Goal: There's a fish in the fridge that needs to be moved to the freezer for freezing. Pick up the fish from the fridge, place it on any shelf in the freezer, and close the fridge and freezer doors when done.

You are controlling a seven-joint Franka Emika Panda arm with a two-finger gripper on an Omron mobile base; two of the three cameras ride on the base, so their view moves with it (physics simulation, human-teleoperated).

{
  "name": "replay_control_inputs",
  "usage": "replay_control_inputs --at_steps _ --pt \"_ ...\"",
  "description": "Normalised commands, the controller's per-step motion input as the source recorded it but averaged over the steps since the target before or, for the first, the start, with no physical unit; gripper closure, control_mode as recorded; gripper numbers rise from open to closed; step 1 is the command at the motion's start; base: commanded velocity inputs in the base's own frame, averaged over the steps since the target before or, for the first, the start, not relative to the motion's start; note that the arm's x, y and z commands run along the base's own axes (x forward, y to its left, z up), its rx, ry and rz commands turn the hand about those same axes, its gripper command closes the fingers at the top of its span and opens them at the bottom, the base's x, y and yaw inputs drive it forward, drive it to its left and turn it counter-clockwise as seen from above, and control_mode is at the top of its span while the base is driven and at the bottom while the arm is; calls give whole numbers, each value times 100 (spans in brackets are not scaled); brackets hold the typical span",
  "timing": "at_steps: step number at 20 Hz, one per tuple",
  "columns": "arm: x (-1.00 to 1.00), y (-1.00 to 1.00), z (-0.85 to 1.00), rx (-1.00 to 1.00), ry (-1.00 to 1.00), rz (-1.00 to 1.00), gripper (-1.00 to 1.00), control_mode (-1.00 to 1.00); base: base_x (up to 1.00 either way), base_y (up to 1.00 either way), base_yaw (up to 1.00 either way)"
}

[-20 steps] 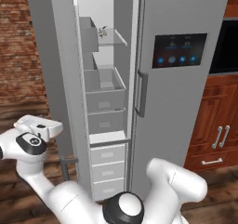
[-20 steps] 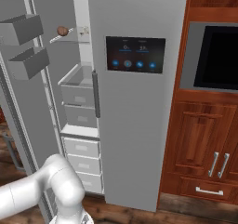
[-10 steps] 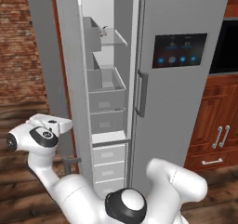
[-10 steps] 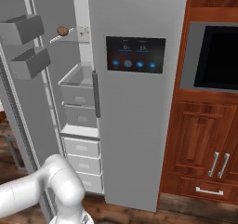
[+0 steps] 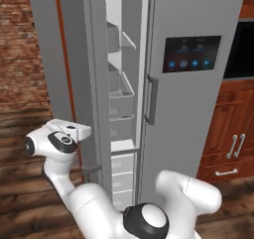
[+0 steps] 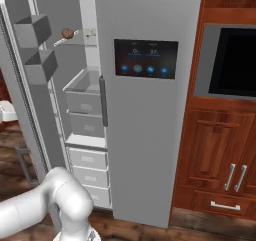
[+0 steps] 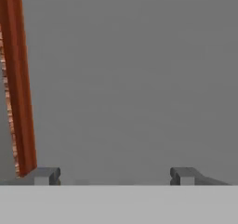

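A wood-floored kitchen with brick wall and cabinets; the tall grey unit has its wide fridge door (image 6: 150, 110) shut and the narrow freezer door (image 5: 69, 79) swung open. The fish (image 6: 90, 34) seems to lie on the freezer's upper shelf (image 6: 75, 41), beside a small brown item. The gripper (image 7: 115, 175), fingers wide and empty, faces the freezer door's grey outer face. Judged step: closing the freezer; next, press the door shut.
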Motion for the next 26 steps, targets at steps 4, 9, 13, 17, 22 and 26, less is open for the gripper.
replay_control_inputs --at_steps 4,9,13,17,22,26 --pt "0 -69 0 5 0 0 -100 -100 0 0 0" --pt "7 -58 0 3 0 0 -100 -100 0 0 0" --pt "15 -55 0 3 0 0 -100 -100 0 0 0" --pt "19 -54 0 4 0 0 -100 -100 0 0 0" --pt "20 -51 0 6 0 0 -100 -100 0 0 0" --pt "25 -44 0 6 0 0 -100 -100 0 0 0"
